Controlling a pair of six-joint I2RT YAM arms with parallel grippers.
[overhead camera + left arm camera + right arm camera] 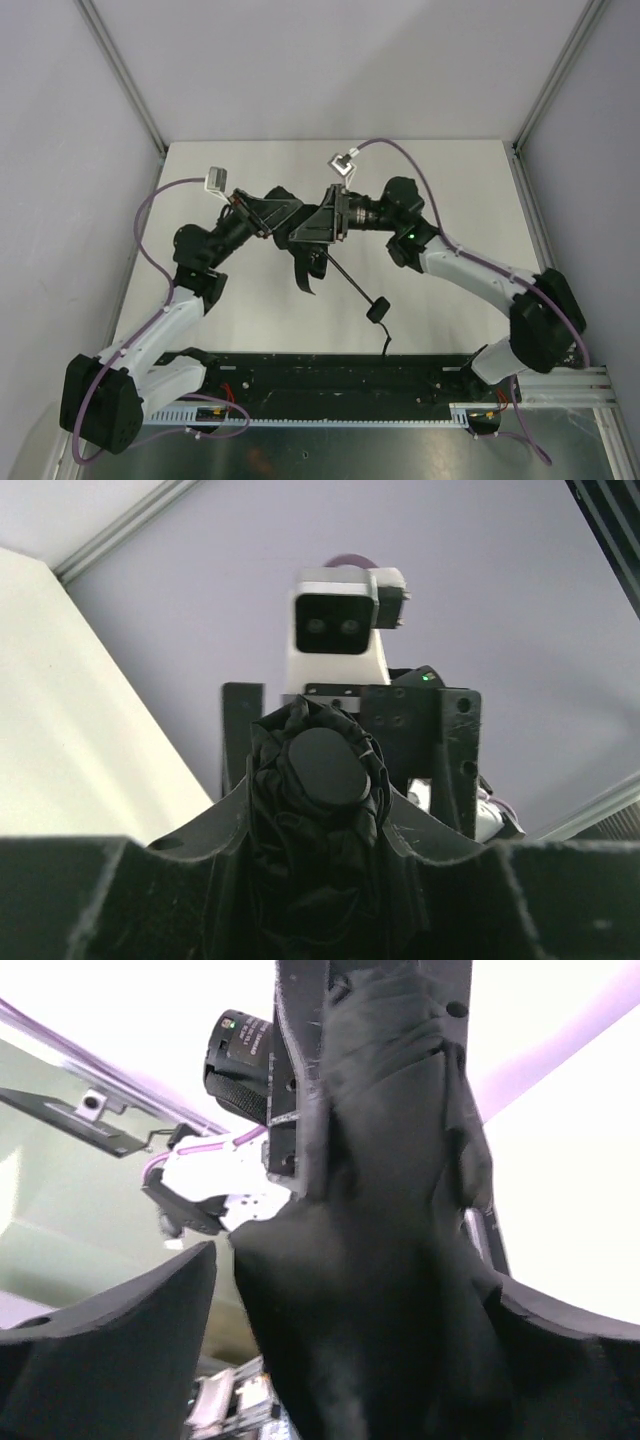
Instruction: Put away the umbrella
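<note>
**Step in hand:** transfer of grip on the bundled canopy. The umbrella [303,268] is held in the air above the middle of the bench [460,180]. Its shaft slants toward the near right, and its handle [380,308] is low over the bench. Whether the handle touches the bench cannot be told.

**Jaws:**
- The left gripper [268,218] has narrow jaws, pressed on the gathered fabric just behind the tip cap [322,765].
- The right gripper [318,228] has wide jaws. The fabric lies between them, with a gap showing at one finger.

**Next move (judged):** reseat the right jaws lower on the bundle, or on the shaft, while the left hold carries the weight.

**Clearance:**
- The two grippers are almost touching, so back the right one off straight.
- The bench is open on both sides.
- The handle hangs near the black base rail [330,375].
- The frame posts [125,85] are well apart from the arms.
</note>
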